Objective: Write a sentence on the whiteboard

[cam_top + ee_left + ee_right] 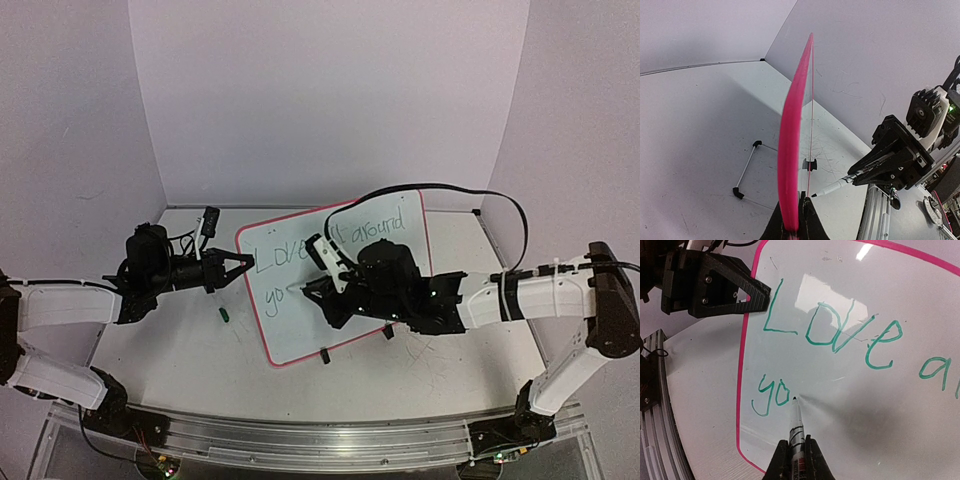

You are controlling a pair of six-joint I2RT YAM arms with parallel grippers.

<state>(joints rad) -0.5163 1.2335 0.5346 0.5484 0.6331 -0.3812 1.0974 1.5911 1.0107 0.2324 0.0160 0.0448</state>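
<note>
- Well, the whiteboard lies skewed between my two arms. Its left rim is pinched in the left gripper, jaws closed on it, which steadies the board.
- The sentence reads "Love a…" on the top line and "yo" below — the "u" comes next, I judge.
- The right gripper is clamped round the marker, whose tip sits just right of the "o".
- To do it well: light, even pressure, small strokes, and the letter level with "yo".
- Hidden: my right arm covers mid-sentence from above, the right wrist view crops "around", and I cannot confirm the tip touches the board.
</note>
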